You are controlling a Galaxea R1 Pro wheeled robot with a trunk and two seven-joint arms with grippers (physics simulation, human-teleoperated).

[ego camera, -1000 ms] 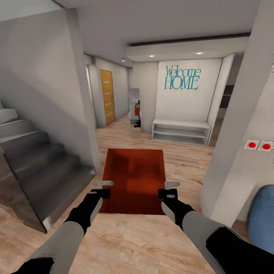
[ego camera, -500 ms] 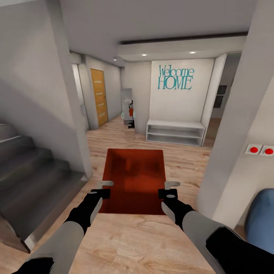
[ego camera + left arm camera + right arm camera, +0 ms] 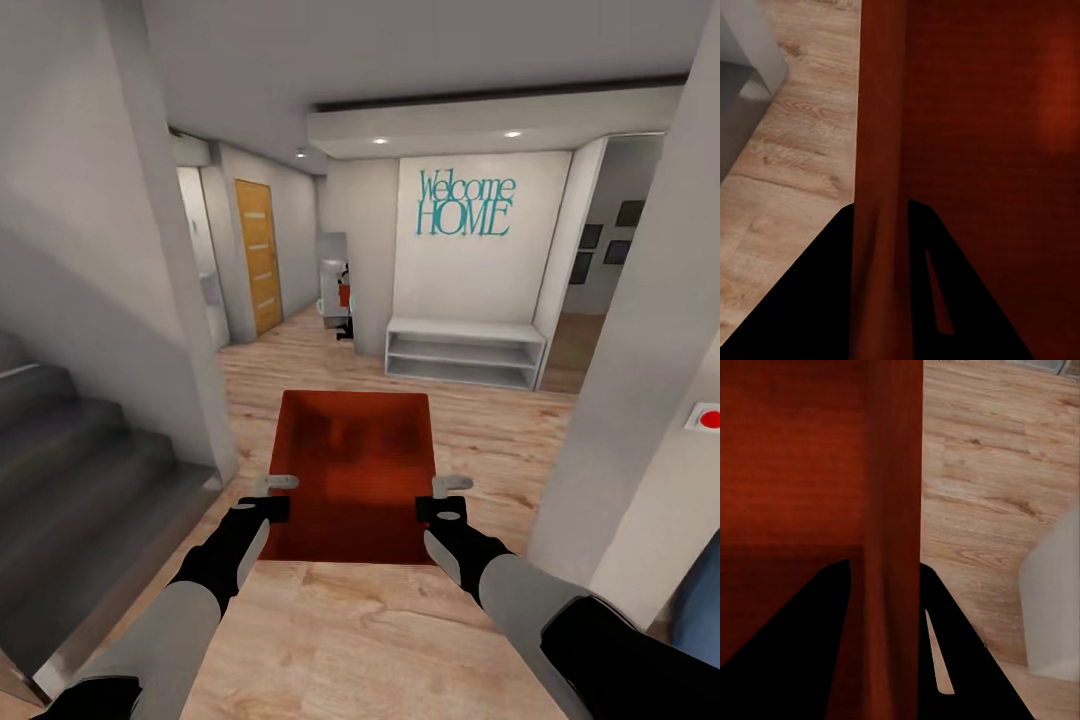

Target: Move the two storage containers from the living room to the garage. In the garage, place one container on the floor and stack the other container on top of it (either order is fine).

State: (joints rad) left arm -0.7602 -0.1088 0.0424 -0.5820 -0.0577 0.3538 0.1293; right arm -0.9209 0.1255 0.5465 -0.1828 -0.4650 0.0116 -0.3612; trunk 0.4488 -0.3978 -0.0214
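Note:
One orange-red storage container [image 3: 355, 470] hangs level in front of me above the light wood plank floor [image 3: 500, 430], held between both arms. My left gripper [image 3: 272, 495] is shut on its left wall and my right gripper [image 3: 445, 497] on its right wall, both near the close end. In the left wrist view the thin red wall [image 3: 881, 150] runs between the dark fingers [image 3: 817, 300]. The right wrist view shows the other wall [image 3: 896, 510] pinched between the fingers [image 3: 967, 660] in the same way. I am in a hallway with plank flooring.
Grey stairs [image 3: 70, 450] rise at the left beside a white wall. A white pillar [image 3: 640, 400] with a red button [image 3: 708, 417] stands close on the right. Ahead are a low white shelf [image 3: 465, 352], the "Welcome HOME" wall [image 3: 465, 203] and a wooden door [image 3: 257, 255].
The whole view has shifted: the stairs slid left and the right pillar came closer, so the camera moved. The container and both grippers keep their place in the picture.

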